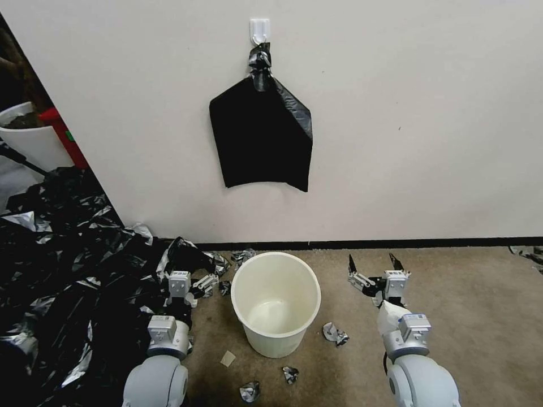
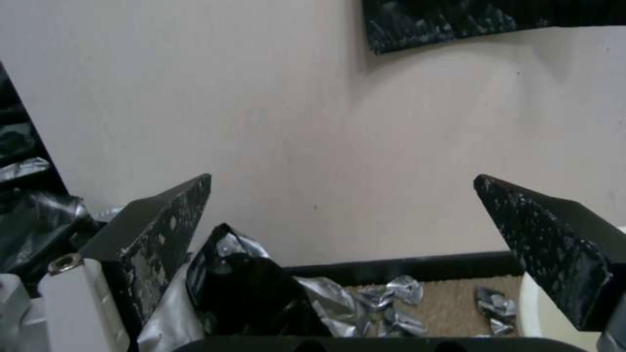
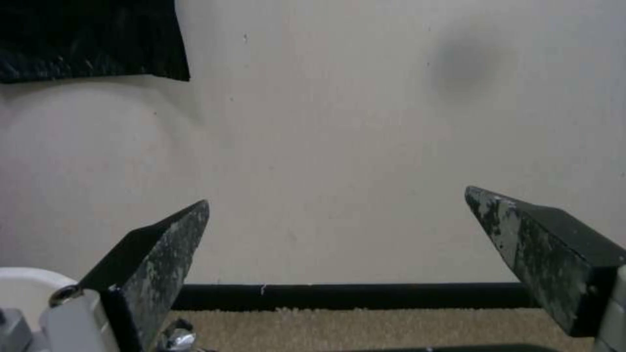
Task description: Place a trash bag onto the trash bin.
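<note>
The trash bin [image 1: 278, 342], a small round cream-white bucket, stands upright and empty on the carpet near the wall. A sliver of its rim shows in the left wrist view [image 2: 536, 313] and in the right wrist view [image 3: 29, 281]. My left gripper [image 1: 195, 268] [image 2: 342, 215] hovers open just left of the bin, over a crumpled black fold at the edge of the heap. My right gripper [image 1: 373, 264] [image 3: 336, 215] is open to the right of the bin, well above bare carpet, with nothing between its fingers. A single trash bag hangs on the wall hook above the bin.
The flat black trash bag with a knotted top hangs from a white wall hook [image 1: 259, 28] above the bin. A big heap of black bags [image 1: 62, 265] covers the floor at left. Small foil-like scraps [image 1: 335, 333] litter the carpet around the bin. Open carpet lies to the right.
</note>
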Robot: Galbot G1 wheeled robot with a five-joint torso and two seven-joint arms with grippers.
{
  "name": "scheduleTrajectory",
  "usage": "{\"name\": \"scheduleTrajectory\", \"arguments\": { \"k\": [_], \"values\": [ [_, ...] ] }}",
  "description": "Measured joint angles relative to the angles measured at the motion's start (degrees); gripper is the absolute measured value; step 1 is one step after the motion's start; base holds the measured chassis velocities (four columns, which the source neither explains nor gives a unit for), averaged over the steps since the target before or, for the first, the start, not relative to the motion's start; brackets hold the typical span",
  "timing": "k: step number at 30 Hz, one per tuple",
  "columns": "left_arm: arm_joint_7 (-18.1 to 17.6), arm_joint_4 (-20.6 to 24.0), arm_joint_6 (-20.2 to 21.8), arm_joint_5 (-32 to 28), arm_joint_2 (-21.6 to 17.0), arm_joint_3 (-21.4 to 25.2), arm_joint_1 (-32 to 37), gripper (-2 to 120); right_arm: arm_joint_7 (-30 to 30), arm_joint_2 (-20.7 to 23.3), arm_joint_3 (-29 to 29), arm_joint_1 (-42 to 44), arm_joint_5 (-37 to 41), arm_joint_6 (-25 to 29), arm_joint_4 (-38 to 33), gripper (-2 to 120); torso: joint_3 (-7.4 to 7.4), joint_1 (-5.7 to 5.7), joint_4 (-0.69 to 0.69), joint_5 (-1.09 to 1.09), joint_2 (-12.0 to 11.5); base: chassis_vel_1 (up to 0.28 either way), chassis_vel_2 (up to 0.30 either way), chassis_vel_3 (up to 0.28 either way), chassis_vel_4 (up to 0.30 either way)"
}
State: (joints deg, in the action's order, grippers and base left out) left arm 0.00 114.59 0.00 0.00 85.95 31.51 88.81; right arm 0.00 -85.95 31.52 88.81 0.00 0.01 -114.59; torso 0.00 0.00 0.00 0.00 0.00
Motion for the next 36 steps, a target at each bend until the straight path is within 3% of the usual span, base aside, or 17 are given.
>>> {"name": "scheduleTrajectory", "arguments": {
  "k": [36],
  "values": [
    [0.0,0.0,0.0,0.0,0.0,0.0,0.0,100,0.0,0.0,0.0,0.0,0.0,0.0,0.0,100,0.0,0.0,0.0,0.0,0.0,0.0,0.0,0.0,0.0]
  ]
}}
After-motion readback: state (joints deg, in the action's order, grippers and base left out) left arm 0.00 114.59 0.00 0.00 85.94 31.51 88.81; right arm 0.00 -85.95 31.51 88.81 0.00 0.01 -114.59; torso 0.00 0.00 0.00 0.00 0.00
